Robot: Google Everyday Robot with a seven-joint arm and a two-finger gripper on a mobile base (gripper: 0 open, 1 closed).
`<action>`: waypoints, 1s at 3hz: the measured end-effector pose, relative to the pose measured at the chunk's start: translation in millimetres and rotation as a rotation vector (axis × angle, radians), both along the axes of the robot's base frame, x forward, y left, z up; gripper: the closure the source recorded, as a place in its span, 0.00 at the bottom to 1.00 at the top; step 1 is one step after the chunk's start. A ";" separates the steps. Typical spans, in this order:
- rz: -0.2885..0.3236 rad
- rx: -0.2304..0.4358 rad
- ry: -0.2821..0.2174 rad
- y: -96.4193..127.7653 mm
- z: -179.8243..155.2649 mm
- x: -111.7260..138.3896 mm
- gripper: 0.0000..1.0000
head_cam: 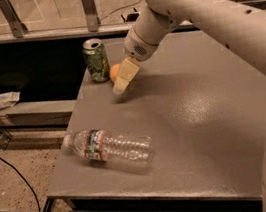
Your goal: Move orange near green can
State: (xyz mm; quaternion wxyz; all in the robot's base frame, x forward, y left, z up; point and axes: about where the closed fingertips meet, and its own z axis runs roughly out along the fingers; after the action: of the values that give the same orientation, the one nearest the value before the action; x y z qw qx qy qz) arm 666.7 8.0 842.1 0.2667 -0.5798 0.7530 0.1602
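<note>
The green can (96, 59) stands upright near the far left corner of the grey table (201, 117). The orange (114, 72) sits just to the right of the can, close to it, and is partly hidden behind my gripper. My gripper (120, 86) points down at the table right beside the orange, on its near right side, at the end of the white arm (182, 3) that reaches in from the right. The orange rests on the table and is no longer held in the gripper.
A clear plastic bottle (110, 146) lies on its side near the table's front left edge. The table's left edge drops to the floor, where a cable (12, 174) runs. A railing with posts (88, 6) stands behind the table.
</note>
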 end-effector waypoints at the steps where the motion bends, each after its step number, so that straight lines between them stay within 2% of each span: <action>1: 0.000 0.000 0.000 0.1 -0.1 0.0 0.00; 2: -0.025 0.071 -0.046 -32.4 43.4 0.3 0.00; 3: -0.032 0.131 -0.151 -71.1 120.5 -3.6 0.00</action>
State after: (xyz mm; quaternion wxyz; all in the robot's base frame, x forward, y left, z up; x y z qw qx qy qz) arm 663.0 -63.1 962.6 0.3627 -0.5594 0.7278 0.1607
